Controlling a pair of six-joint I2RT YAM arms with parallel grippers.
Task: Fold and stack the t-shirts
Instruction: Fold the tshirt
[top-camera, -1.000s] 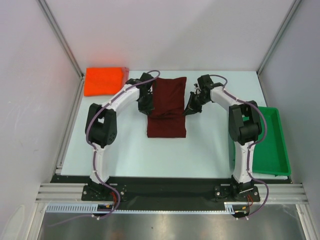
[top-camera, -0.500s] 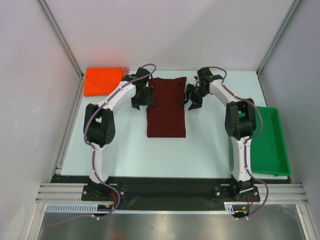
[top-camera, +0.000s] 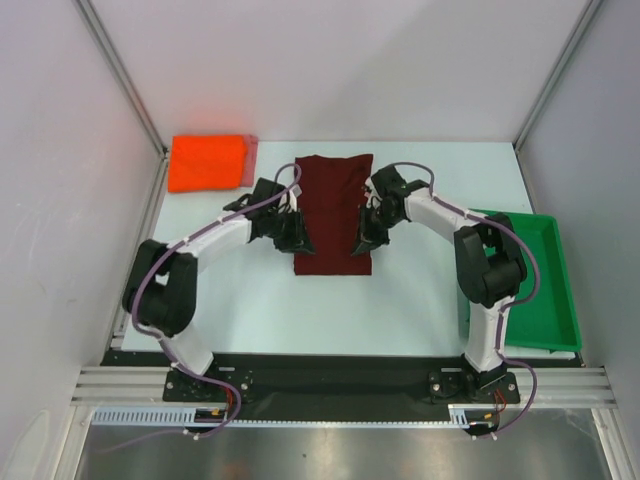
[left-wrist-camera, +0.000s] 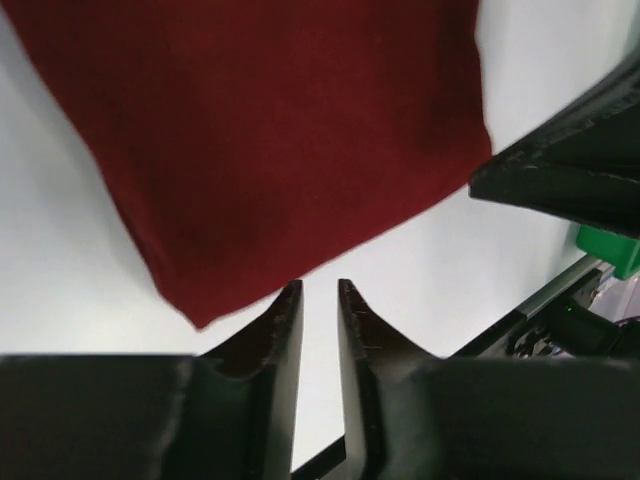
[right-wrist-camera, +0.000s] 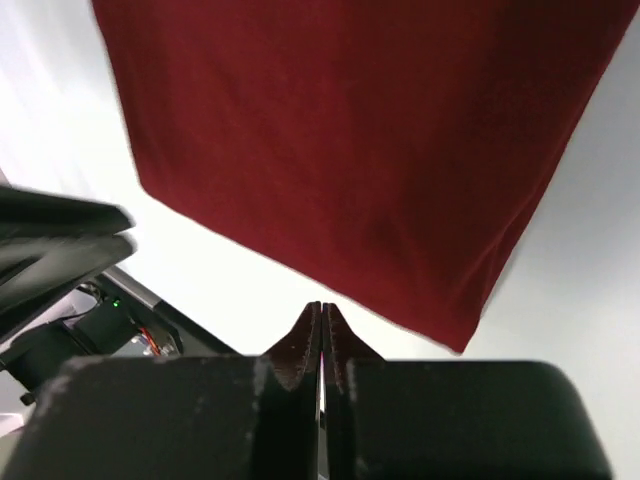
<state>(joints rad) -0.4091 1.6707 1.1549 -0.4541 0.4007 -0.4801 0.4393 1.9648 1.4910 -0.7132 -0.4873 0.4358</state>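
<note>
Well away from the left gripper (top-camera: 298, 238), out past its outer side at the far left corner of the table (top-camera: 420, 290), the orange-red t-shirt (top-camera: 207, 162) lies folded into a rectangle. A thin strip of the pinkish t-shirt (top-camera: 251, 160) shows along the edge that faces the gripper. Nothing lies between that pile and the left arm.

The left gripper sits low at the left border of the maroon t-shirt (top-camera: 333, 215), near its near corner. In the left wrist view its fingers (left-wrist-camera: 285, 322) stand a narrow slit apart with only bare table between them. It is loosened and holds nothing. The cloth's corner (left-wrist-camera: 200, 318) lies just ahead of the tips and a little to one side, not between them.

The maroon t-shirt lies flat in the middle of the table as a long rectangle, reaching from between the two grippers away toward the back wall.

The right gripper (top-camera: 363, 238) sits at the shirt's opposite border, facing the left one across the cloth. In its wrist view the fingers (right-wrist-camera: 308, 345) are pressed together with no cloth pinched. The shirt's edge lies just ahead of the tips. Each wrist view shows the other arm as a dark shape to the side.

Beyond the right gripper's outer side, past its own elbow, the green tray (top-camera: 540, 300) sits at the table's right edge, well apart from the shirt.
</note>
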